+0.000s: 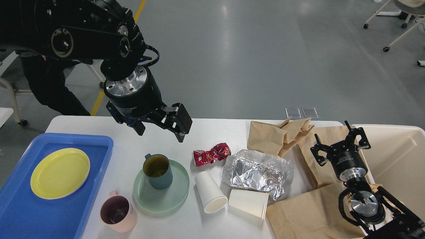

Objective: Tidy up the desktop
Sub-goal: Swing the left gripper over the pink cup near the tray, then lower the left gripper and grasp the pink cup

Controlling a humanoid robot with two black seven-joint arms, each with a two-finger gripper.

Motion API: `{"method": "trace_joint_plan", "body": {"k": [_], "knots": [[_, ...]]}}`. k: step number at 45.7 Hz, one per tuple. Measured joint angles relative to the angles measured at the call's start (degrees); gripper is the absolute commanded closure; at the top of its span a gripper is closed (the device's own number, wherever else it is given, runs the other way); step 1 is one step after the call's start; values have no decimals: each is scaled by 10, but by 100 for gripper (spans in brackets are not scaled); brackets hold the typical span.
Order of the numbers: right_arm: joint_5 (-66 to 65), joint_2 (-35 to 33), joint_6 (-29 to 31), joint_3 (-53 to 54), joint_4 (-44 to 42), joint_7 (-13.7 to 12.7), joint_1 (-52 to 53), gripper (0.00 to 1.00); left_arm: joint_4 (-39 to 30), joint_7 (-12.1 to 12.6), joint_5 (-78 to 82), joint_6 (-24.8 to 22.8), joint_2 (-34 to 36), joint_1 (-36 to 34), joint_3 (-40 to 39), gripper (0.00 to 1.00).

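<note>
Left arm enters from the top-left, thick black links, silver wrist flange angled down and to the right. Left gripper (160, 127) at its far end points down-right, fingers (181, 120) spread apart with nothing between them. Right arm comes up from the bottom-right corner, silver joint low, black wrist cylinder above it. Right gripper (339, 142) points up and away from the camera, its two fingers (358, 136) splayed wide, gap between them empty. The two grippers sit well apart.
</note>
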Motion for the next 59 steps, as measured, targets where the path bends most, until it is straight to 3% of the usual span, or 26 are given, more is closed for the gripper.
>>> {"method": "trace_joint_plan", "body": {"k": [5,13,21,35,40,47,52,59], "knots": [[0,0,0,0,0,0,0,0,-44,-8,-67,0,-36,-44,62,1],[0,0,0,0,0,0,0,0,-127,-38,-90,-13,-47,-123,92,1],[0,0,0,0,0,0,0,0,-125,-45,-88,-59,-44,-134,110,1],[0,0,0,0,0,0,0,0,-116,-48,-87,-54,20,-130,146,1],[0,0,0,0,0,0,0,0,-116,-43,-87,-62,31,-115,157,1],[0,0,0,0,0,0,0,0,-116,-27,-77,-62,33,-43,151,1],[0,0,0,0,0,0,0,0,-114,-10,-75,-20,38,11,141,1],[0,0,0,0,0,0,0,0,-114,47,-71,63,85,87,120,2]]}}
